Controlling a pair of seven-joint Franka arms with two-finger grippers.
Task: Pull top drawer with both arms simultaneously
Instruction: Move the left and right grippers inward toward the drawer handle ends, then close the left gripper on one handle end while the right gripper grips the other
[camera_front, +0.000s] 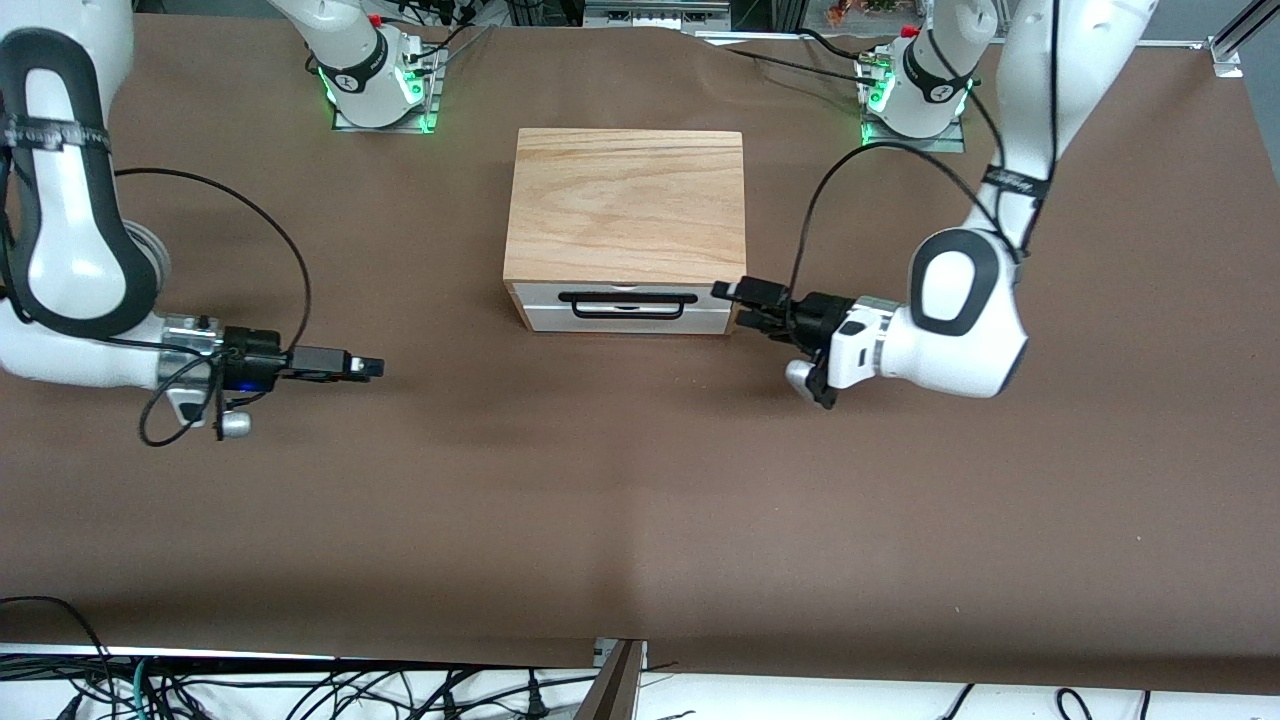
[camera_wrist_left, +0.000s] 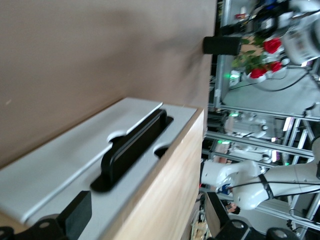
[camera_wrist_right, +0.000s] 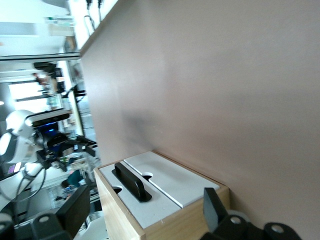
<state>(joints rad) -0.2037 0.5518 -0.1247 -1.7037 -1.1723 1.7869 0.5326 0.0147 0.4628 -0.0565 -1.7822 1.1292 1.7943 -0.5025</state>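
White flat top drawer (camera_front: 625, 308) shut | black handle (camera_front: 627, 303) | left gripper (camera_front: 738, 293) beside

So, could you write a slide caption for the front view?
Left gripper open beside closed top drawer; right gripper moves over bare table.

A robotics lab: aluminium framing (camera_wrist_left: 260, 137), trailing cables (camera_front: 300, 690), paper-covered table (camera_front: 640, 520).

Left end effector (camera_front: 733, 294) open, right end effector (camera_front: 372, 368) open, both slanted downward
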